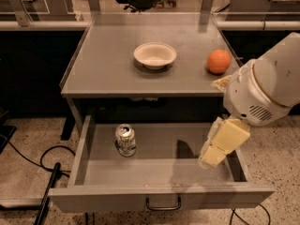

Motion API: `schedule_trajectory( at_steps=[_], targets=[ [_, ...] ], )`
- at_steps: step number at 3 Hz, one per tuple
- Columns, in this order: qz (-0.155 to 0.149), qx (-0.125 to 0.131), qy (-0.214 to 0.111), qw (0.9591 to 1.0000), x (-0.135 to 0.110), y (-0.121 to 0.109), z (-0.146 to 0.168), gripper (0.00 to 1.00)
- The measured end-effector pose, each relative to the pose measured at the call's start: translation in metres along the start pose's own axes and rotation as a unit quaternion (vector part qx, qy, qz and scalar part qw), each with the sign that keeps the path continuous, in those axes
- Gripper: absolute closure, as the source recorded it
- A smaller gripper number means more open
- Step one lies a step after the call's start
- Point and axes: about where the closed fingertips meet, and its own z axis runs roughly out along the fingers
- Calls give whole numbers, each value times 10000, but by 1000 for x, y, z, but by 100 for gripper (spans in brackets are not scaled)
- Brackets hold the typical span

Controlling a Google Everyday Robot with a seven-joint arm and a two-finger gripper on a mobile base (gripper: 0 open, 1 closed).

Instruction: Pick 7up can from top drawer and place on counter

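The cream hand (pixel 211 157), its fingers wide apart, hangs at the right of the grey metal drawer (pixel 159 191). Centre it above the upright pale aluminium can (pixel 125 140), then lower straight.

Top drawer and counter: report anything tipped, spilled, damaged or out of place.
Nothing stands out. The 7up can stands upright in the left part of the open top drawer, no spill around it. The white bowl and the orange sit on the counter. The tool hangs over the drawer's right side, apart from the can.
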Motion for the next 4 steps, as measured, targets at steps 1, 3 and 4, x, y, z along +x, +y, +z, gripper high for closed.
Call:
schedule_trajectory(
  at_steps=[1,3,4],
  targets=[
    [85,-70,-204,9997,-3,7,30,0],
    [231,-112,-616,9978,-8,10,79,0],
    [168,-238,-765,9966,-14,18,106,0]
  ],
)
